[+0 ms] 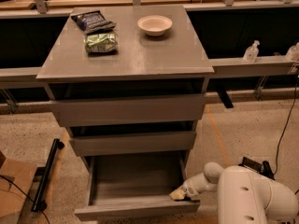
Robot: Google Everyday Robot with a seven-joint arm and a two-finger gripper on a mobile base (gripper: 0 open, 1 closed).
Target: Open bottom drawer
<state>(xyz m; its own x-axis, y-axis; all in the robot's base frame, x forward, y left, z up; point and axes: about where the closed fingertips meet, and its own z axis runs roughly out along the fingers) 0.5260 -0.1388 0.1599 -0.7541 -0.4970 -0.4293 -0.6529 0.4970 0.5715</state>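
Since the bottom drawer (135, 210) is seen standing well out of the cabinet (126, 62), with its bare grey floor exposed, the task is judged to be done or very nearly so. The drawer is found at the foot of the cabinet, at 6 o'clock from the tabletop, with its slim front panel nearest the camera. The gripper (180, 194) is placed at the right end of that panel, touching or just beside its inner face at the drawer's right front corner. It is part open, and whether anything is held cannot be told.

Any further move is governed by one relation. The long axis of the front panel is laid from 3 to 9 o'clock, and from the gripper nearly the whole panel lies toward 9 o'clock, while the cabinet body lies toward 12. Any remaining pull would therefore have to be directed toward 6 o'clock, square to the panel. Because force would be applied at one end rather than the middle, some skewing of the drawer on its runners could be expected. Only one arm is present, reaching in from about 4 o'clock.

Three drawers are counted; the top drawer (126, 110) and middle drawer (133, 143) are not drawn out to any such degree. On the tabletop one bowl (154, 24) and two snack bags (100, 42) are counted, and two bottles (252, 52) are seen on the ledge at 2 o'clock.
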